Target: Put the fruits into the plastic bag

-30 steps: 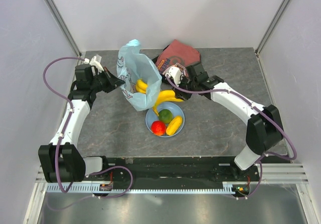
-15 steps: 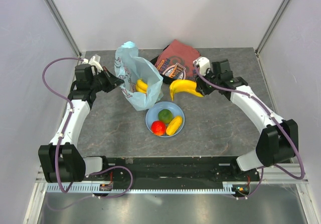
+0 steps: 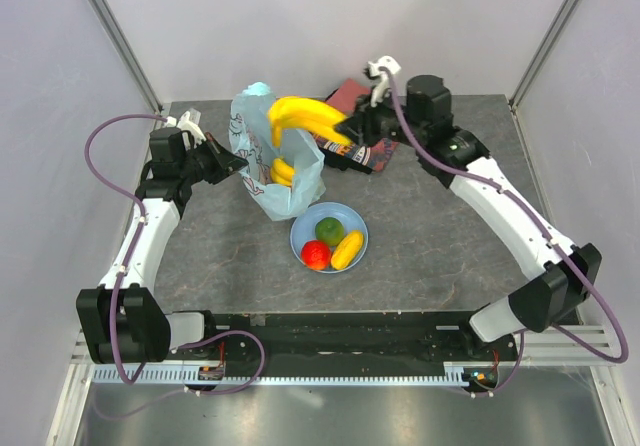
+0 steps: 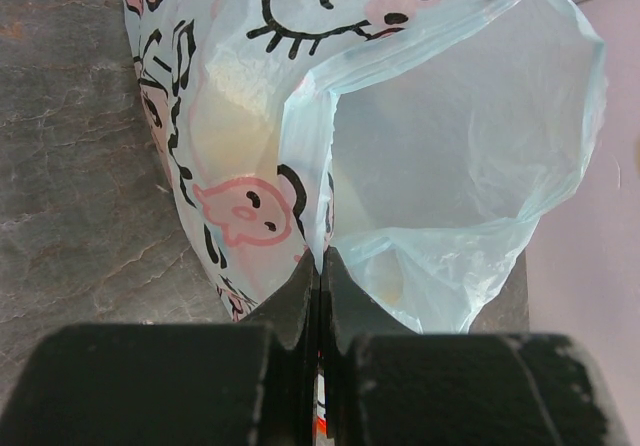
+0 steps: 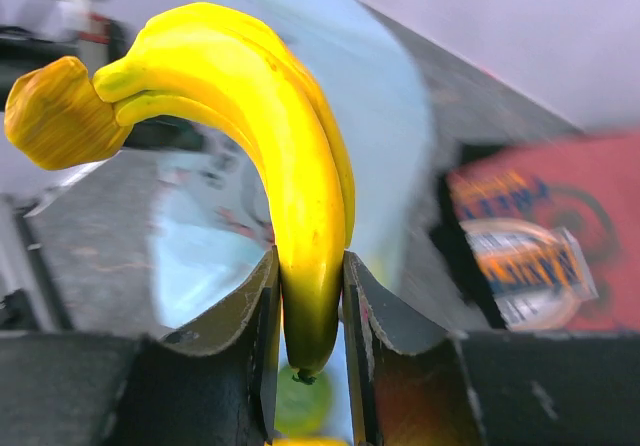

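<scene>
The light-blue plastic bag (image 3: 262, 151) stands open at the back left of the table. My left gripper (image 3: 236, 163) is shut on its rim, seen close in the left wrist view (image 4: 320, 262), with the bag (image 4: 450, 136) mouth open to the right. My right gripper (image 3: 347, 126) is shut on the bunch of yellow bananas (image 3: 304, 115) and holds it in the air over the bag's mouth; the right wrist view shows the bananas (image 5: 290, 166) pinched between the fingers. A yellow fruit (image 3: 283, 173) shows inside the bag. The orange fruit is out of view.
A light-blue plate (image 3: 358, 222) in front of the bag holds a green round fruit (image 3: 329, 230), a red round fruit (image 3: 316, 254) and a yellow oblong fruit (image 3: 347, 249). A folded dark-red printed cloth (image 3: 352, 98) lies at the back, under my right arm.
My right gripper has lifted the bananas from beside the plate, swung them out to the right, then up and left over the bag's mouth. The left gripper has kept its hold on the bag.
</scene>
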